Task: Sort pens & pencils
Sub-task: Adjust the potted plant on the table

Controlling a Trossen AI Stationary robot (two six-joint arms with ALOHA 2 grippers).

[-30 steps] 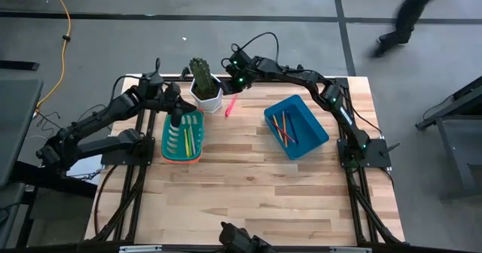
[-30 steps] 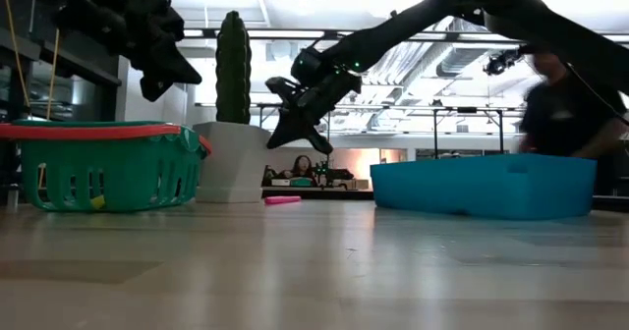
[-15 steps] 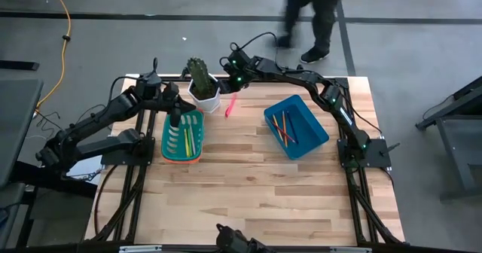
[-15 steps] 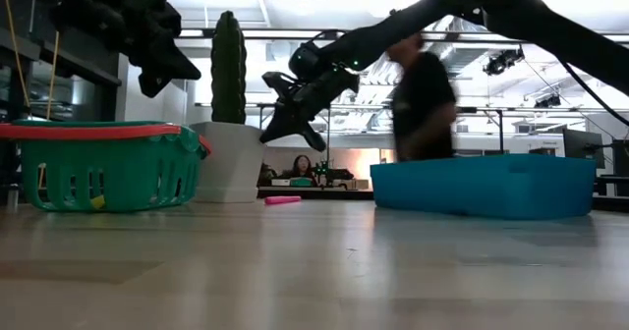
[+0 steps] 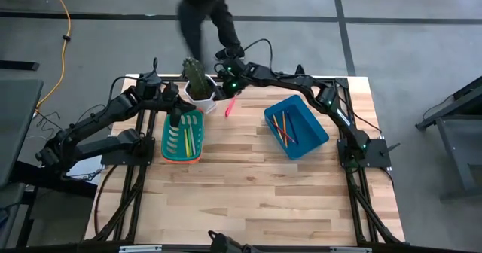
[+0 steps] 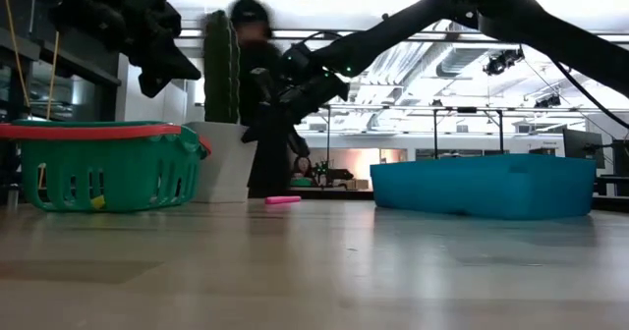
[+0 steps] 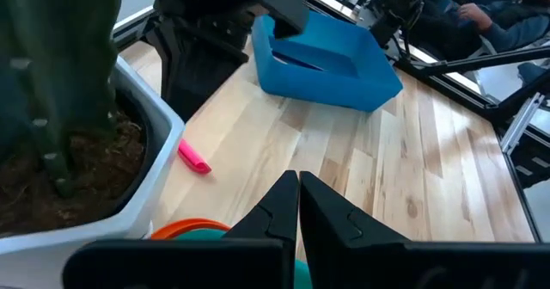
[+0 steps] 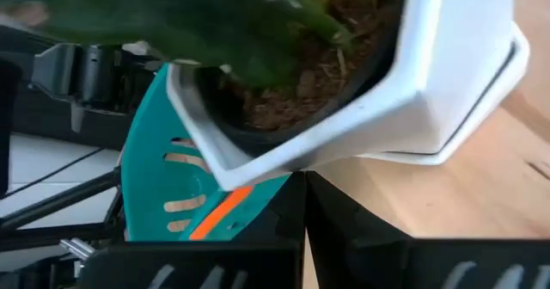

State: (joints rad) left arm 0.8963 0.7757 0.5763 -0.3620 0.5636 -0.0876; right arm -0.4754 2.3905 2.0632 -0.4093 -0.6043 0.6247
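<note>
since a second ago the right claw point(image 5: 224, 88), clenched and empty, slides left toward the cactus pot point(image 5: 205, 96); left claw point(image 5: 175, 114), clenched, hovers over the green basket point(image 5: 183, 135); pink pen point(image 5: 230, 105) lies on the table point(image 5: 248, 193).

The table point(image 5: 248, 185) is pale, slightly shiny wood planking, the green basket point(image 5: 183, 136) and blue bin point(image 5: 297, 126) look like smooth plastic, and the white pot point(image 8: 412, 100) is glossy.
</note>
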